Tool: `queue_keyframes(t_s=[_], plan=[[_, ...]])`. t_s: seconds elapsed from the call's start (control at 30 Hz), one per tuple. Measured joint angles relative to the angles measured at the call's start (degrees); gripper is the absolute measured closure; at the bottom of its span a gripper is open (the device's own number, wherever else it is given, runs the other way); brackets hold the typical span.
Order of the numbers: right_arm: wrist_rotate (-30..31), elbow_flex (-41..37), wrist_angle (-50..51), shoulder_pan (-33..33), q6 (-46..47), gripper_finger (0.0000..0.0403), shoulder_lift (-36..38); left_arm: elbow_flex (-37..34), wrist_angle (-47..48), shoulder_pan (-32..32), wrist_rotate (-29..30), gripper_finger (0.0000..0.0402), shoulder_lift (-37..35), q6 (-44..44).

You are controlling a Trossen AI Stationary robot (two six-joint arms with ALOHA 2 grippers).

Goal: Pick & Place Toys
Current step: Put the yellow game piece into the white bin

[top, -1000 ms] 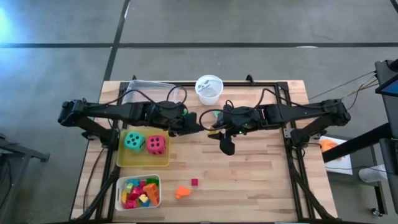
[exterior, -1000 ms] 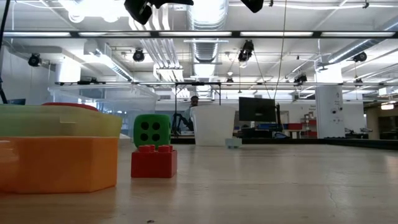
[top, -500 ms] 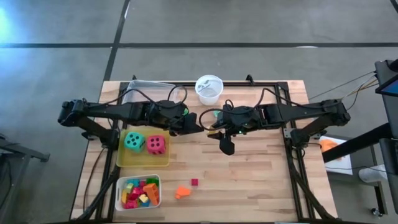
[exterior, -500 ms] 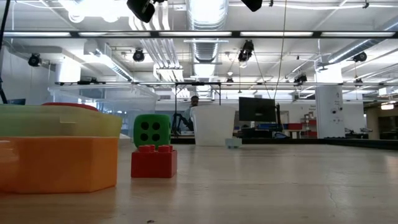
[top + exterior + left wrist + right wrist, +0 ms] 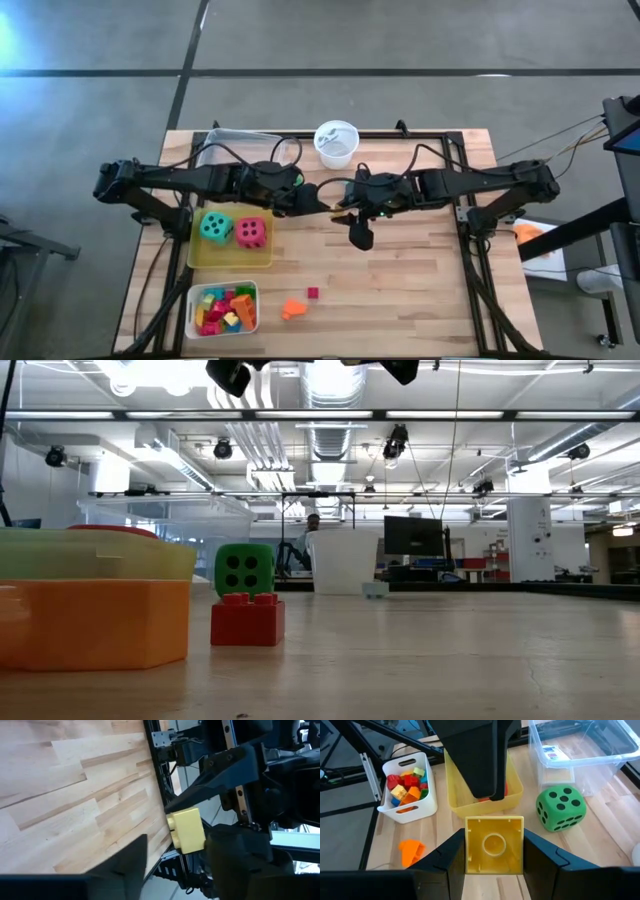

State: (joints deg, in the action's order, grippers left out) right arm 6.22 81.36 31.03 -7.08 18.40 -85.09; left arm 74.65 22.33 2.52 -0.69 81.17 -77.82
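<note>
The high view looks straight down on the table (image 5: 420, 290), the near edge cut off at the bottom of the picture. The low view sits at tabletop height by one edge and faces level across into the room, close to the red block (image 5: 247, 622) and green die (image 5: 245, 570). Each wrist view looks forward past its own fingers. The right wrist view, close over the middle, shares that green die (image 5: 560, 809) with the low view.
</note>
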Motion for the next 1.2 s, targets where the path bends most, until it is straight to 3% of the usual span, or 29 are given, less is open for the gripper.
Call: queue_keyframes(t_s=[0.13,0.3,0.67,1.0,1.2], plan=[[1.32,0.0,-0.16,0.25,0.01,0.0253,0.04,0.02,0.0,0.0,0.2,0.0163,0.83,-2.24],[1.46,-0.07,0.12,0.23,0.0,0.0253,-0.24,0.07,-1.77,0.0,-0.52,0.0157,3.12,-5.39],[1.46,-0.04,-1.29,0.23,0.02,0.0253,-0.31,0.07,-4.35,-0.26,-0.89,0.0213,3.91,-6.25],[1.47,-0.09,-1.62,0.23,-0.19,0.0253,-0.38,0.13,-4.59,-0.44,-1.05,0.0307,3.87,-5.14],[1.52,-0.11,-2.05,0.19,-0.2,0.0253,-0.38,0.11,-4.71,-0.44,-1.95,0.0318,3.85,-4.1]])
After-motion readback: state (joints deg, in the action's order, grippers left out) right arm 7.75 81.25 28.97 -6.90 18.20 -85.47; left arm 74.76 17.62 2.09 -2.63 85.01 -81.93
